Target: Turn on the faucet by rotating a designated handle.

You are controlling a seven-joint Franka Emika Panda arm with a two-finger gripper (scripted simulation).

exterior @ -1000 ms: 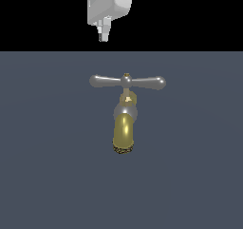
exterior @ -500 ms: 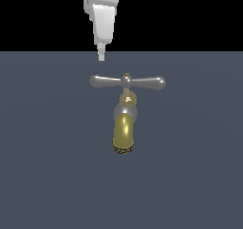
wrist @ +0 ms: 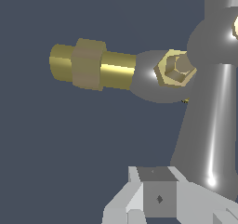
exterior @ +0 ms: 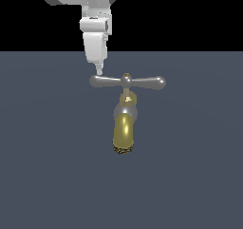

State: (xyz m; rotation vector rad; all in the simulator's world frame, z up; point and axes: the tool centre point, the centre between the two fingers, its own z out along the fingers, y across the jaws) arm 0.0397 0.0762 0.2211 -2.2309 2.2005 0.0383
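Note:
The faucet stands in the middle of the exterior view, its gold spout point(exterior: 124, 130) pointing toward the camera with a dark speckled rim. The handle point(exterior: 142, 82) is a silver crossbar lying level, with a small gold hub at its middle. My white gripper point(exterior: 98, 71) hangs straight down over the bulb at the crossbar's end on the exterior view's left, its tip just above or touching it. The fingers look pressed together with nothing held. In the wrist view the handle arm point(wrist: 209, 125) runs beside my gripper point(wrist: 159, 202), and the spout point(wrist: 93, 65) lies beyond.
The faucet stands on a flat dark grey-blue floor point(exterior: 47, 166) that fills the lower part of the exterior view, with black background above. No other objects show.
My gripper has come down, from high above the floor to the crossbar's end bulb. The handle and spout have not moved.

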